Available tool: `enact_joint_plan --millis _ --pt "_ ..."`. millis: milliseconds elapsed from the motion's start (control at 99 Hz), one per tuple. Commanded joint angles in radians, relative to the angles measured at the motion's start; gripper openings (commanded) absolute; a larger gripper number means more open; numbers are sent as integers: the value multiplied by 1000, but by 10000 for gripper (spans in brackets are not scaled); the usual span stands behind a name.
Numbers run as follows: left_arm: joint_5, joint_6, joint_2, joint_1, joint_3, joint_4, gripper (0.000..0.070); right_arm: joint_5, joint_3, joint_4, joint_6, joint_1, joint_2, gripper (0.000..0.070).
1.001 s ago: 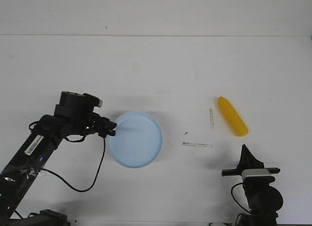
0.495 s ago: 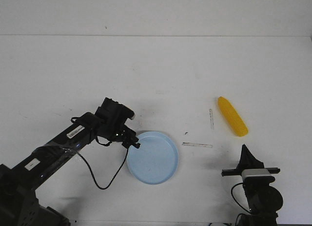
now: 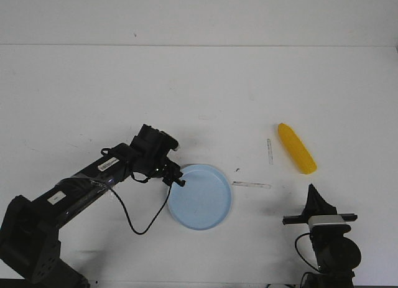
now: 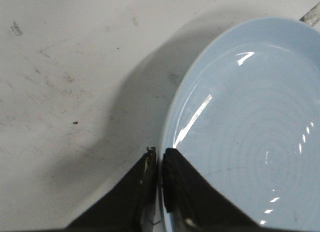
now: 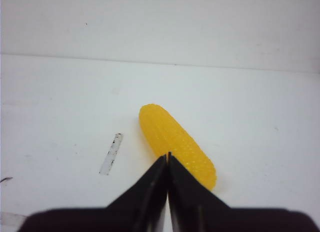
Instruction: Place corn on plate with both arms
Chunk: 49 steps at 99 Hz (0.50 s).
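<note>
The pale blue plate [image 3: 202,204] lies on the white table near the middle front, and my left gripper [image 3: 179,182] is shut on its left rim. In the left wrist view the black fingers [image 4: 172,177] pinch the rim of the plate [image 4: 250,117], one inside and one outside. The yellow corn [image 3: 296,148] lies on the table at the right, apart from the plate. My right gripper [image 3: 311,191] stays low at the front right, shut and empty, a little short of the corn [image 5: 175,142].
Two strips of worn tape [image 3: 252,185] mark the table between plate and corn. A black cable [image 3: 146,222] hangs from the left arm beside the plate.
The left arm has dragged the plate to the right and toward the front, closer to the corn. The right arm and the corn have not moved.
</note>
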Motion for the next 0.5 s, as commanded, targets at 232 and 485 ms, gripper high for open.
enact_joint_plan --millis 232,485 --pt "3 -3 22 -6 16 -8 222 0 -1 8 7 0 -1 2" --pt "-16 -28 -11 -5 16 -37 595 0 -1 8 7 0 -1 1"
